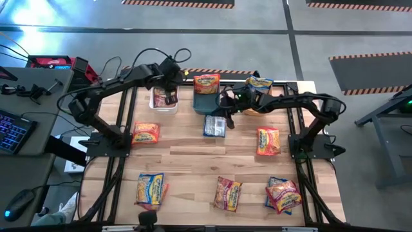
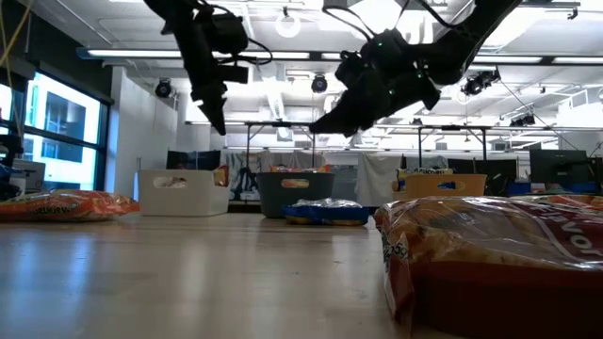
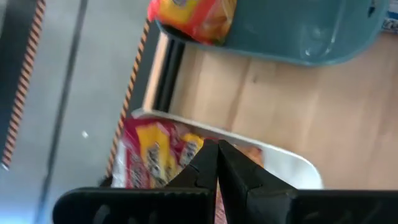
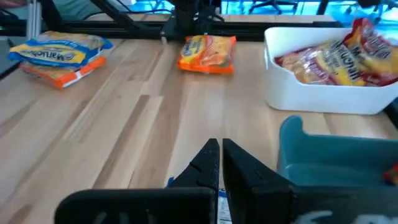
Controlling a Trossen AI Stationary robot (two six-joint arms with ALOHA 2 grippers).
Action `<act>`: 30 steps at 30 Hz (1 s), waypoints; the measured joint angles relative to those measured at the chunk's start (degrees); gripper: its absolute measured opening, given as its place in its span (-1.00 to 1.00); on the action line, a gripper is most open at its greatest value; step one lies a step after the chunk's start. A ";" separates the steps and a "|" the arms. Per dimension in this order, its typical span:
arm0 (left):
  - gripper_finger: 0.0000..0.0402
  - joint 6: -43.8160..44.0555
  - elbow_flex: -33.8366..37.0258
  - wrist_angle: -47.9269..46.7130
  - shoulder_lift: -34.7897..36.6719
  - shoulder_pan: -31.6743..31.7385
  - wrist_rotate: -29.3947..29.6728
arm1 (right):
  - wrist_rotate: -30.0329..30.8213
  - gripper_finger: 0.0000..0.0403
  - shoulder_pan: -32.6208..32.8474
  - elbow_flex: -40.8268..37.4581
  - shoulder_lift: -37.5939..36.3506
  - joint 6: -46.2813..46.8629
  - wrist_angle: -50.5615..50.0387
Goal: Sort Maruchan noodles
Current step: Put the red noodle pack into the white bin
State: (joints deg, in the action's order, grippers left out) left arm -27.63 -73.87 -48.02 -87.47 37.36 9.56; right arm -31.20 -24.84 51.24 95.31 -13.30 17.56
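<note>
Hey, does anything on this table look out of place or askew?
One orange crinkly plastic noodle packet sits tilted over the teal plastic bin's far rim, partly hanging outside rather than lying inside. Nothing looks spilled or damaged.

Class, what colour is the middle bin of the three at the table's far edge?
The middle bin is teal, clearest in the left wrist view.

Crinkly flat ramen packets scattered on the table [image 1: 193, 151]: orange ones [image 1: 145, 133] near the left edge, [image 1: 268, 140] toward the right edge; blue packet [image 1: 215, 125] mid-table; blue-yellow [image 1: 150, 191], orange [image 1: 228, 193], pink-red [image 1: 283, 194] along the near edge.
</note>
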 joint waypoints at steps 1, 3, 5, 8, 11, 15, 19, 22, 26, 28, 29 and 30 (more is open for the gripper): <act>-1.00 1.50 0.00 -1.06 0.00 0.09 -0.04 | -0.06 -1.00 -0.02 0.00 0.06 0.25 0.02; -0.99 4.74 0.00 -2.56 -0.77 0.97 0.10 | -0.23 -1.00 -0.29 0.00 0.06 0.40 0.55; -0.96 7.08 0.00 -3.19 -2.28 2.67 0.29 | -0.19 -1.00 -0.40 0.00 0.04 0.37 0.55; -0.83 7.50 0.00 -3.68 -4.94 5.13 0.52 | -0.18 -1.00 -0.68 0.00 0.01 0.36 0.22; -0.62 7.33 -0.02 -3.82 -8.10 7.46 0.52 | -0.16 -1.00 -0.68 0.00 0.01 0.23 -1.23; -0.27 3.74 -0.02 -4.77 -12.74 9.98 0.52 | -0.16 -1.00 -0.66 0.00 -0.01 -0.71 -2.40; 0.04 0.08 -0.02 -4.21 -16.86 11.44 1.41 | -0.16 -1.00 -0.66 0.00 -0.01 -0.79 -2.68; 0.18 -1.36 -0.32 -3.27 -19.50 11.90 3.06 | -0.13 -1.00 -0.66 0.00 -0.01 -0.90 -2.68; 0.19 -3.64 -0.50 -3.42 -22.08 12.20 3.38 | -0.13 -1.00 -0.66 0.00 -0.01 -0.92 -2.72; 0.09 -4.71 -0.50 -3.33 -22.58 12.14 3.93 | -0.13 -1.00 -0.66 0.00 -0.01 -0.90 -2.73; 0.01 -5.29 -0.50 -3.36 -22.66 12.14 3.57 | -0.12 -1.00 -0.66 0.00 -0.01 -0.90 -2.74; -0.09 -5.62 -0.46 -3.38 -22.71 12.18 3.15 | -0.13 -1.00 -0.66 0.00 -0.01 -0.91 -2.76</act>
State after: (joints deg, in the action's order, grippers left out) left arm -33.25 -74.33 -51.40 -110.18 49.54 12.72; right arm -31.33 -25.50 51.24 95.31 -14.21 14.80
